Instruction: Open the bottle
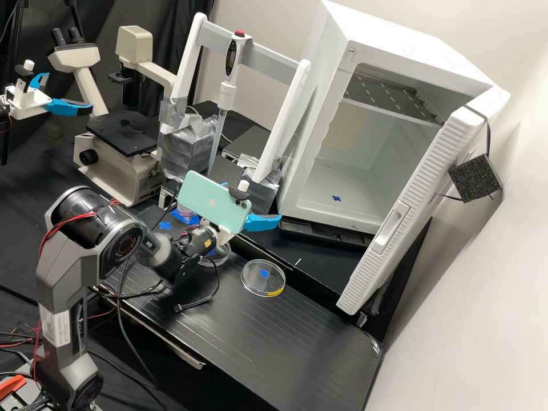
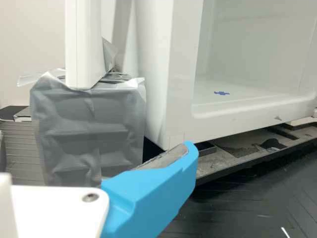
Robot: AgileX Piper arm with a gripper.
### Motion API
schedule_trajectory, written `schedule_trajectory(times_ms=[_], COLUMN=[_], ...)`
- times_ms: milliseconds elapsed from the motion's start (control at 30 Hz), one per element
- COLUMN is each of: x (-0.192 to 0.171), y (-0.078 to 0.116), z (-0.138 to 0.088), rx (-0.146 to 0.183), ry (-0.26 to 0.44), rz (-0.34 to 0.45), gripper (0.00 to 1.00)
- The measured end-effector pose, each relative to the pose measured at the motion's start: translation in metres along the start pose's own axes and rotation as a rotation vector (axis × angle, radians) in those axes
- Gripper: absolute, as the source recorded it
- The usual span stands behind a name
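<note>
Above the bench, the gripper (image 1: pixel 262 222) stands open, its second finger partly behind the pale green phone (image 1: pixel 214 200) mounted on the wrist. To the gripper's left, what looks like the bottle (image 1: pixel 184 210), clear and pinkish, sits low on blue tape. The phone hides most of it, so its cap cannot be made out. In the wrist view a blue finger of the gripper (image 2: pixel 153 191) has nothing against its pad and points toward the white cabinet (image 2: pixel 183 79).
A clear dish (image 1: pixel 263 278) lies on the black bench (image 1: pixel 297 337), with another dish (image 1: pixel 216 255) under the wrist. Behind stand a microscope (image 1: pixel 117 154), a pipette (image 1: pixel 220 125) on a white frame (image 1: pixel 291 114), and the open cabinet (image 1: pixel 319 114). A second arm's gripper (image 1: pixel 57 105) hangs upper left.
</note>
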Motion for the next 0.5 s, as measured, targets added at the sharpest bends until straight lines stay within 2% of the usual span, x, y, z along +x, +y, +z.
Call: schedule_trajectory(times_ms=[200, 300, 367, 500], x=[-0.002, -0.014, -0.024, -0.047], y=[0.000, 0.001, 0.003, 0.006], z=[0.000, -0.002, -0.006, -0.018], rx=[0.000, 0.002, -0.001, 0.015], ry=[-0.001, 0.009, 0.034, 0.109], rz=[-0.001, -0.001, 0.007, 0.039], gripper=[1.00, 1.00, 1.00, 1.00])
